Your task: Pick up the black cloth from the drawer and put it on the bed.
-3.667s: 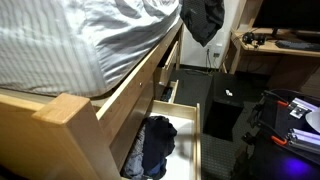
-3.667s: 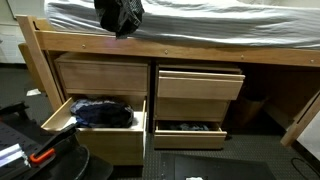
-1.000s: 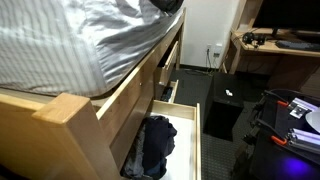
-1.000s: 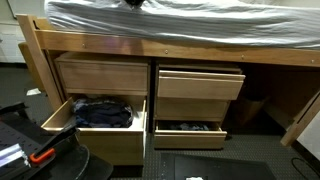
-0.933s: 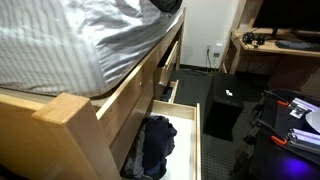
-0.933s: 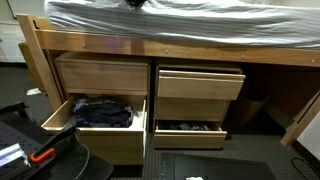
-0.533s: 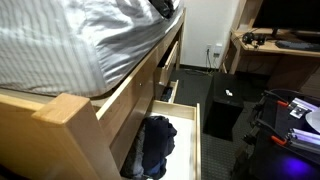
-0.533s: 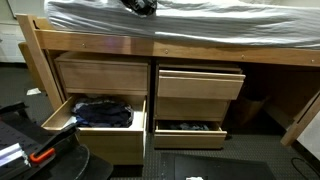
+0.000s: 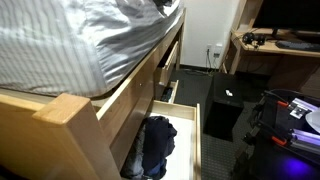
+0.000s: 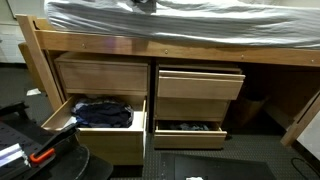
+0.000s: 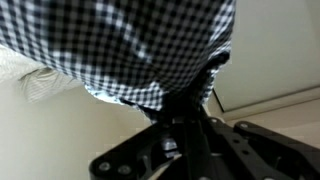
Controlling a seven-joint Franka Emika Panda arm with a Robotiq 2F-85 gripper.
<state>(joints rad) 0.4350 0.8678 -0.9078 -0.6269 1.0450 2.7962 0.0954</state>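
The black cloth (image 9: 160, 6) shows only as a dark patch at the very top of both exterior views (image 10: 143, 3). It is over the mattress of the bed (image 9: 70, 45), close to the side edge that runs above the drawers. How much of it already rests on the sheet I cannot tell, because the frame cuts it off.

In the wrist view a draped fabric (image 11: 140, 45) fills the upper part and reads up close as a fine dark-and-light check. It bunches right at the tips of the fingers (image 11: 190, 112), which are closed together. I judge they are gripping the cloth, not empty.

The main risk is the release spot. So near the bed's edge, a soft garment-sized piece could slide off once let go. The drawer (image 9: 197, 145) stands pulled out directly below, with a navy-blue cloth (image 9: 155, 145) inside, so a slip could drop the cloth back in or onto the floor.

The second risk is that limp fabric clings to one finger when they part and gets dragged off as the arm lifts.

A third is going too low, where the closed tips could catch and rumple the striped sheet.
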